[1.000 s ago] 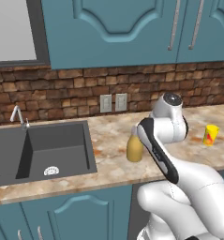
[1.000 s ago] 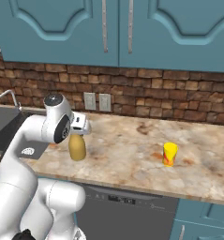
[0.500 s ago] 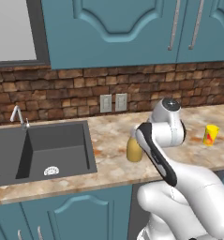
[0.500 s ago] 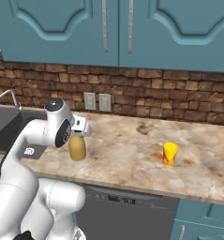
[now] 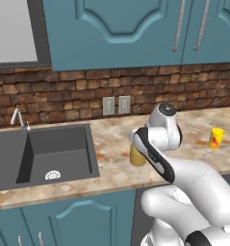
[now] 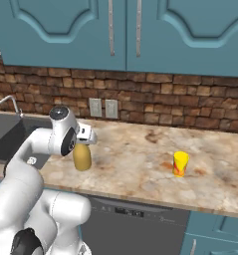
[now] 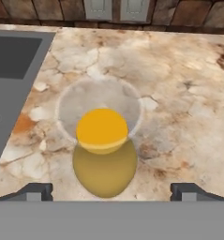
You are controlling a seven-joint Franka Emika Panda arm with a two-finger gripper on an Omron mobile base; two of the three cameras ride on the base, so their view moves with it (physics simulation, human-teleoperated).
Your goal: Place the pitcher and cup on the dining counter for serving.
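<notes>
The mustard-yellow pitcher stands upright on the marbled counter, just right of the sink. In the hand view I look straight down on the pitcher and its orange top. My gripper hangs above it, open, one fingertip on each side of the pitcher's body and neither touching it. The small yellow cup with its orange-red lower part stands further right on the same counter, well away from the arm. The dining counter is out of view.
A dark sink with a faucet lies left of the pitcher. Wall outlets sit in the brick backsplash, and teal cabinets hang overhead. The counter's front edge runs close before the pitcher.
The hand has sunk a little toward the pitcher and its jaws stay open. Pitcher and cup have not moved.
</notes>
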